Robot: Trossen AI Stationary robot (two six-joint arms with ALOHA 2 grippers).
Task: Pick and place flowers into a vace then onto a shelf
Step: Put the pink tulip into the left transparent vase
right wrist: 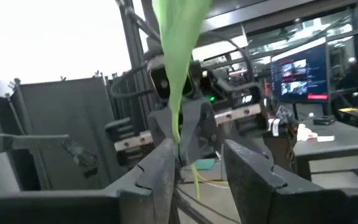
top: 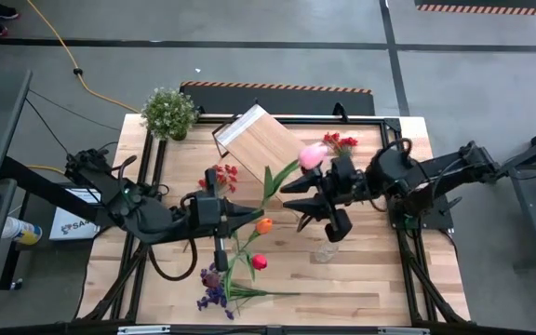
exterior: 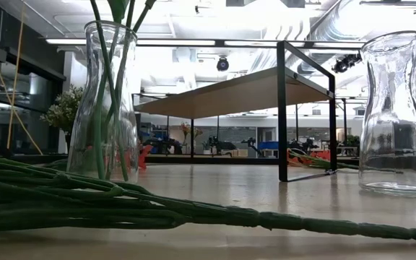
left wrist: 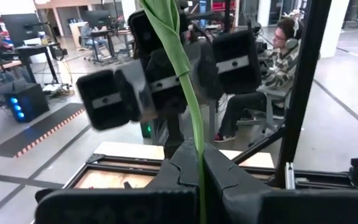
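A pink tulip (top: 312, 155) with a long green leaf (top: 282, 177) is held up over the middle of the table by my left gripper (top: 240, 216), which is shut on its stem. My right gripper (top: 307, 200) faces it from the right, open, fingers (right wrist: 160, 174) apart and close to the stem without touching it. An orange tulip (top: 264, 224) and a red tulip (top: 259, 262) stand in a vase, and a purple spray (top: 214, 288) lies flat on the tabletop. One glass vase (exterior: 110, 101) holds green stems; another vase (exterior: 399, 115) stands empty. The shelf (top: 259, 138) stands toward the far edge. My left gripper pinches the pink tulip's green stem (left wrist: 200, 163) between its two fingers, near the stem's lower end. A short piece of stem (right wrist: 195, 177) hangs below the fingers. The flower is lifted clear of the table and rises from the hold toward the right gripper.
A bushy green potted plant (top: 168, 112) sits at the far left corner. A red spray (top: 341, 141) lies beside the shelf at the far right. Long green stems (exterior: 121, 206) lie across the near side of the table. People sit at desks (left wrist: 278, 68) in the room beyond.
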